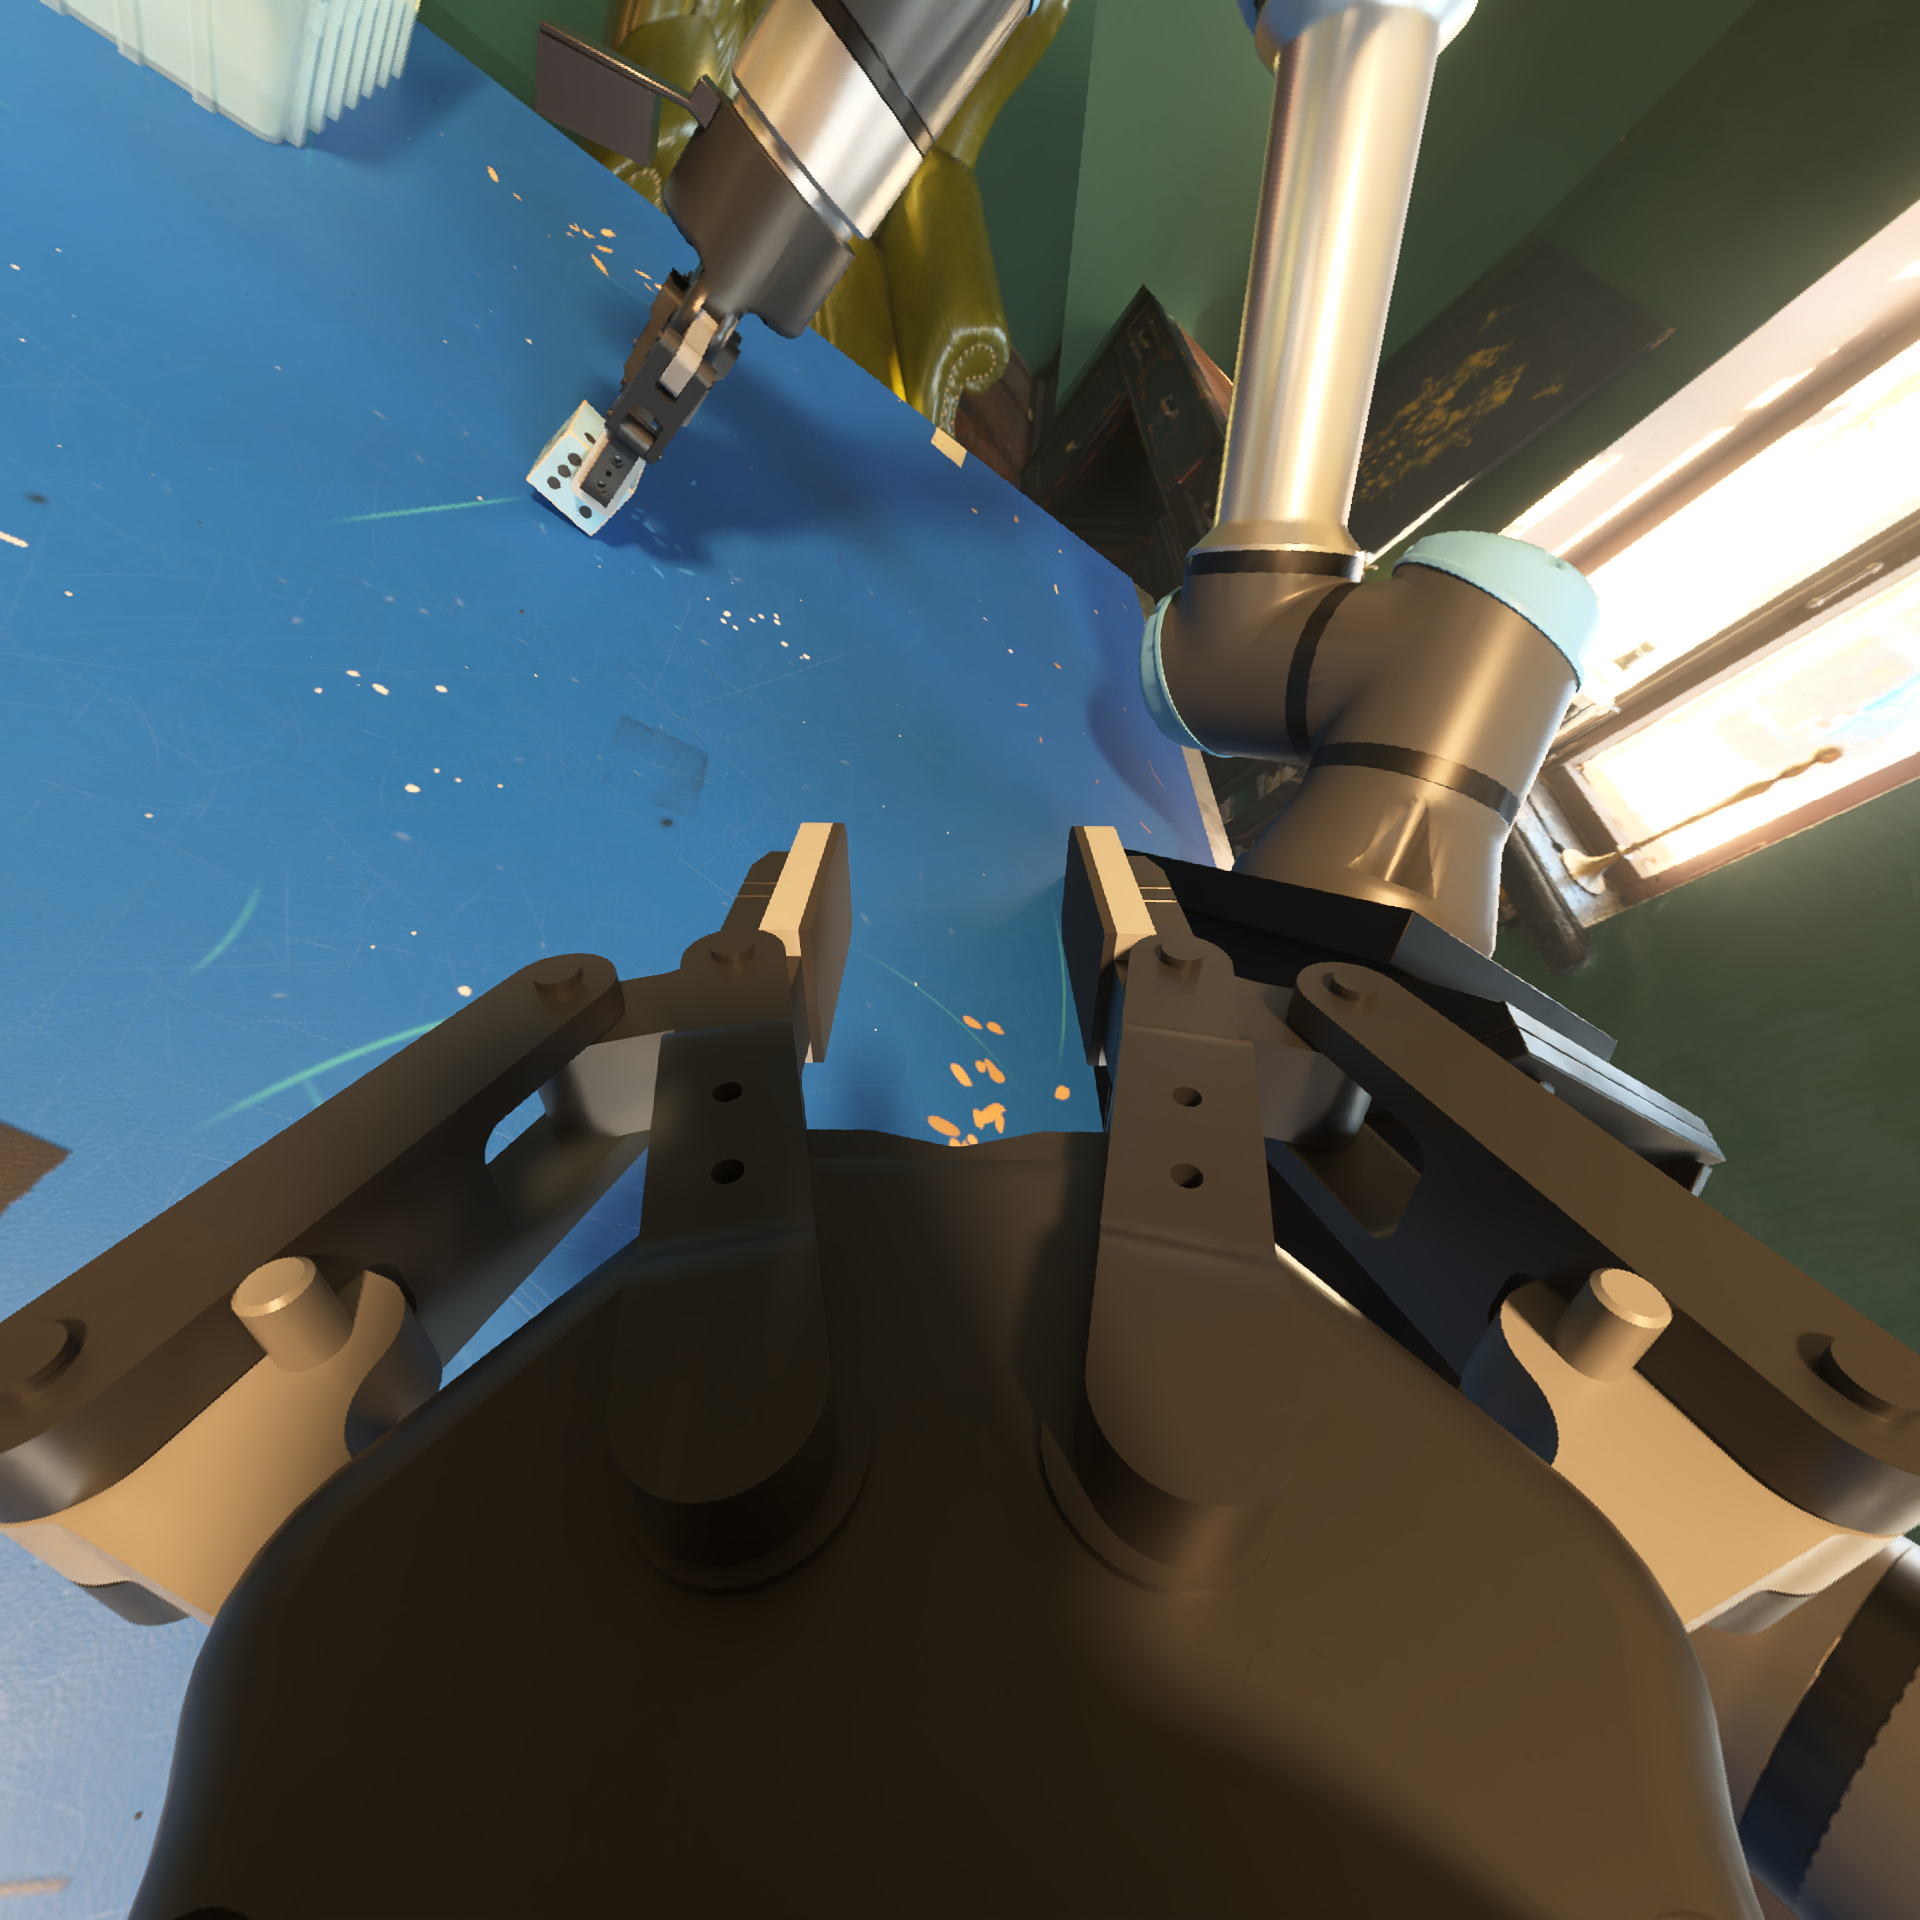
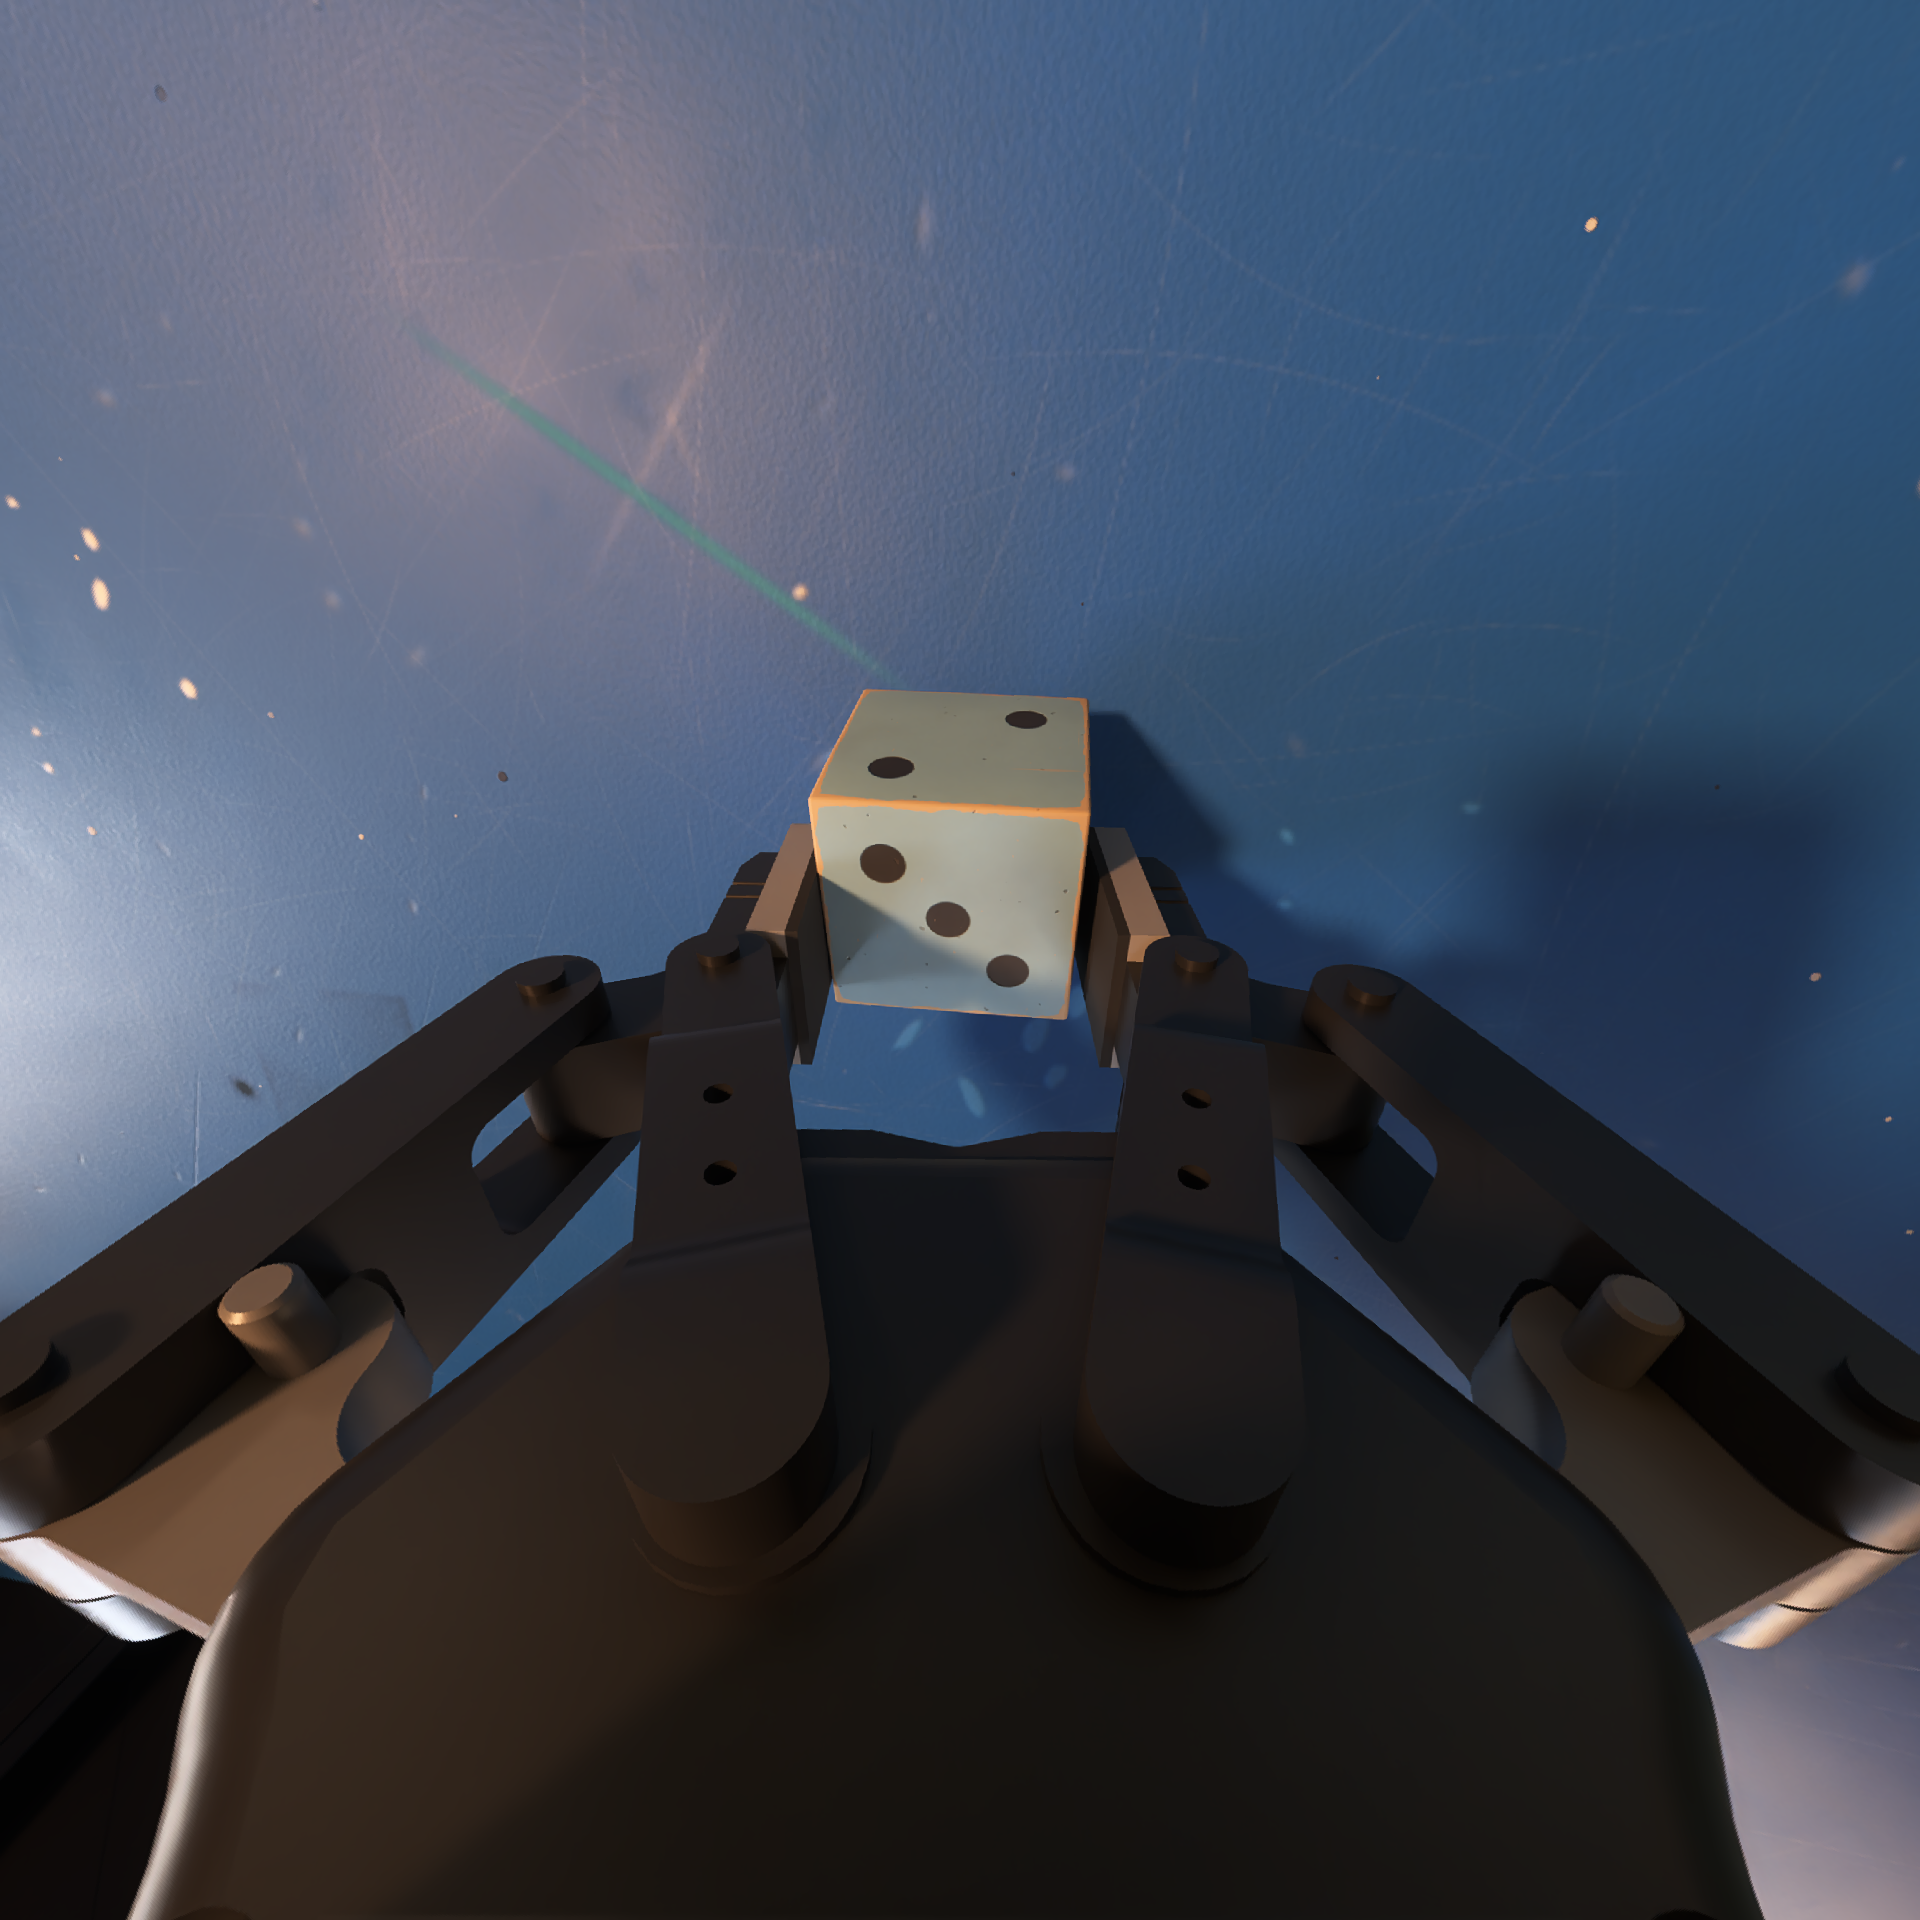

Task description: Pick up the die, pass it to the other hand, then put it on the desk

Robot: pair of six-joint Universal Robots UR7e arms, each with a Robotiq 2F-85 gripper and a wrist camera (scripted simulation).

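A white die (image 2: 951,904) with black pips sits between the fingers of my right gripper (image 2: 951,935), which is shut on it. The die is at or just above the blue desk (image 2: 1039,364), and its shadow falls right beside it. In the left wrist view the die (image 1: 566,473) and the right gripper (image 1: 613,468) show far off on the desk (image 1: 312,675). My left gripper (image 1: 956,935) is open and empty, above the desk near its right edge.
A white ribbed box (image 1: 260,62) stands at the desk's far left corner. A jointed silver arm rises beside the desk's right edge. A yellow armchair (image 1: 935,260) and a bright window (image 1: 1714,623) lie beyond the desk.
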